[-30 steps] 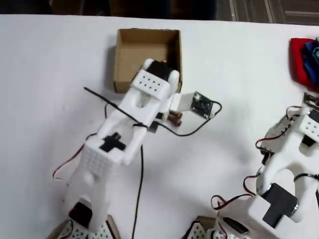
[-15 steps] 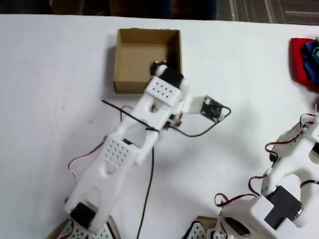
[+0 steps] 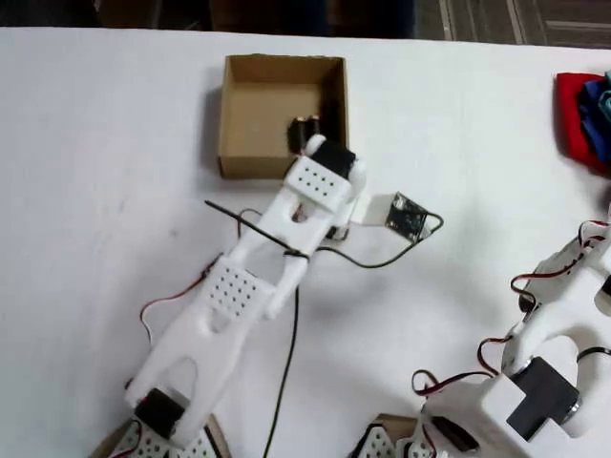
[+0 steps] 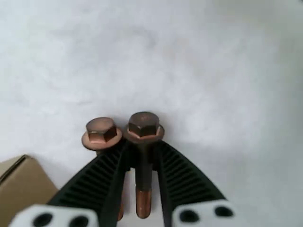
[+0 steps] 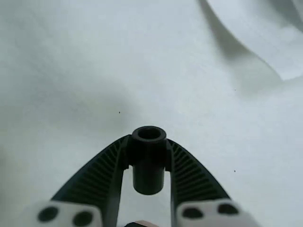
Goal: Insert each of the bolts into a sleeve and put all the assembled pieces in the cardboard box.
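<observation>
Nearest, the right pincer (image 5: 147, 143) is pinching a black sleeve (image 5: 148, 165), a smooth matte tube with its round bore showing, over the plain white counter (image 3: 115, 191). Farther out, the left pincer (image 4: 142, 144) grips the shank of a copper-coloured bolt (image 4: 144, 126) just under its hexagonal flanged head. A second bolt (image 4: 101, 133) lies just beside it, against one ribbed black finger (image 4: 102, 175). The step looks like picking up one bolt. It should be lifted straight so the flange does not drag its neighbour, kept square in the ribs, and its tip lined up with the bore before pushing. Beyond stands the open brown cardboard box (image 3: 256, 113), with dark pieces (image 3: 305, 129) inside, too small to identify.
</observation>
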